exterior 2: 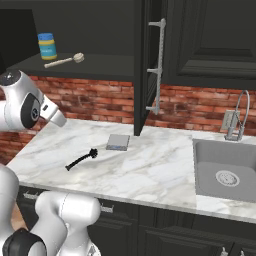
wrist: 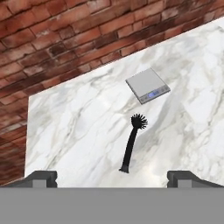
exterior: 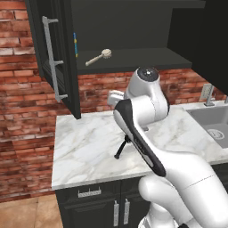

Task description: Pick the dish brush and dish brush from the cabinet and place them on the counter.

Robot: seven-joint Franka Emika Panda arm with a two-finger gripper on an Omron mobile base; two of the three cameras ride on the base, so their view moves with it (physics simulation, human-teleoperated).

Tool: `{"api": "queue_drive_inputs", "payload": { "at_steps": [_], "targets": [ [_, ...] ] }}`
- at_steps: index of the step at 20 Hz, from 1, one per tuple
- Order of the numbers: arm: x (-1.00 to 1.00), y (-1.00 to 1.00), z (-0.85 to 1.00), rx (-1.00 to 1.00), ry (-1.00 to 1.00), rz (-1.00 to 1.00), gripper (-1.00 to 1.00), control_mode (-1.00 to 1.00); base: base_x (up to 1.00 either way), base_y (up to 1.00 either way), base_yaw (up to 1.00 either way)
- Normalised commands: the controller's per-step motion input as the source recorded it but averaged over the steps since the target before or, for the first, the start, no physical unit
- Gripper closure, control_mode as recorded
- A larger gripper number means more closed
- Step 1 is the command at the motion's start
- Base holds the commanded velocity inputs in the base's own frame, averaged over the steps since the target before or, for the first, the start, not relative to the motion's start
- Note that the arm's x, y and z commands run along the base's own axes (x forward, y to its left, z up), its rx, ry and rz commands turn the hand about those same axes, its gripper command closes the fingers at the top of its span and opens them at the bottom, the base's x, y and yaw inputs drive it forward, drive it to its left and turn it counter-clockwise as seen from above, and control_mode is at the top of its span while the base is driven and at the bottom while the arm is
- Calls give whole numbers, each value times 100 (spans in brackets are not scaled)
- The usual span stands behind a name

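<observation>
We see a glossy white arm built of rounded, bulbous segments. A black band runs along one link, and a dark grey circular cap tops a joint. Two small dark grey finger tips are blocky.

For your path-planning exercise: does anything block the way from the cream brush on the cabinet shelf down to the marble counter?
Nothing visible does. The cream dish brush lies on the open cabinet shelf, beside a blue-and-yellow jar. The door stands swung aside, and the counter below has bare marble around the black dish brush and grey kitchen scale.

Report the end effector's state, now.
End effector: open, holding nothing; the black dish brush lies below it on the counter.
</observation>
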Motion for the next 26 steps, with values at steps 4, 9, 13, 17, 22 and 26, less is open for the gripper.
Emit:
{"api": "queue_drive_inputs", "payload": {
  "at_steps": [4, 9, 13, 17, 22, 26],
  "targets": [
    [0, 0, 24, 2, 1, 0, -100, -100, 0, 0, 0],
    [1, 3, 11, -5, -1, 0, -100, -100, 0, 0, 0],
    [6, 0, 22, -3, 0, 0, -100, -100, 0, 0, 0],
    [1, 3, 24, -3, -3, 0, -100, -100, 0, 0, 0],
    [2, 5, 24, -4, -6, 0, -100, -100, 0, 0, 0],
    [9, 6, 25, -4, -8, 0, -100, -100, 0, 0, 0]
  ]
}}
